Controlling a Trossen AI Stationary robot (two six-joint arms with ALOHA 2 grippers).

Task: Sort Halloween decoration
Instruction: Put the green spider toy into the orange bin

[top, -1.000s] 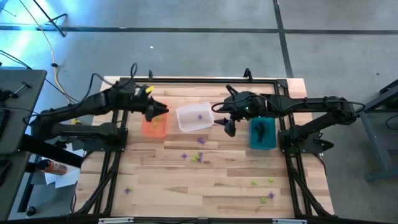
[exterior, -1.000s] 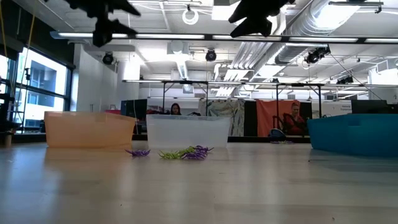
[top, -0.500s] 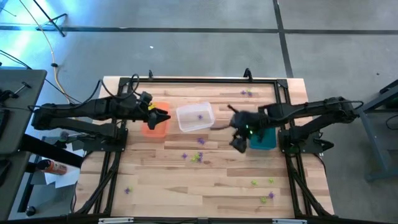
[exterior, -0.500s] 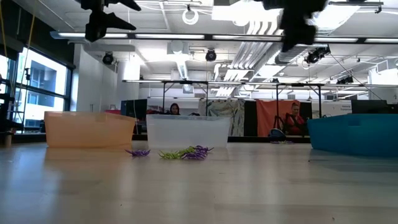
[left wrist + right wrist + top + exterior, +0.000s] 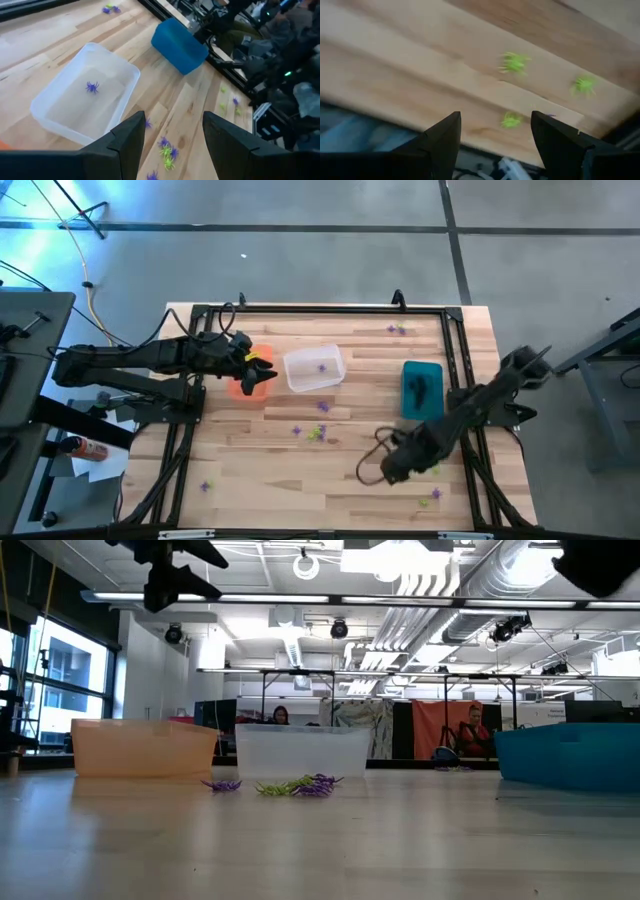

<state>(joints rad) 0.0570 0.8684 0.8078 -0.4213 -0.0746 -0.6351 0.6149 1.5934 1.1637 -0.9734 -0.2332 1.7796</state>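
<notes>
Right gripper (image 5: 385, 470) moved near (open) | wrist view: green decorations (image 5: 514, 63)

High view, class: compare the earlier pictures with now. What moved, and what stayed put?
The right tool swung from beside the clear bin past the teal bin to the table's near right, above the yellow-green spiders, open and empty. The left tool edged slightly over the orange bin, also open. Bins and scattered spiders stayed in place.
</notes>
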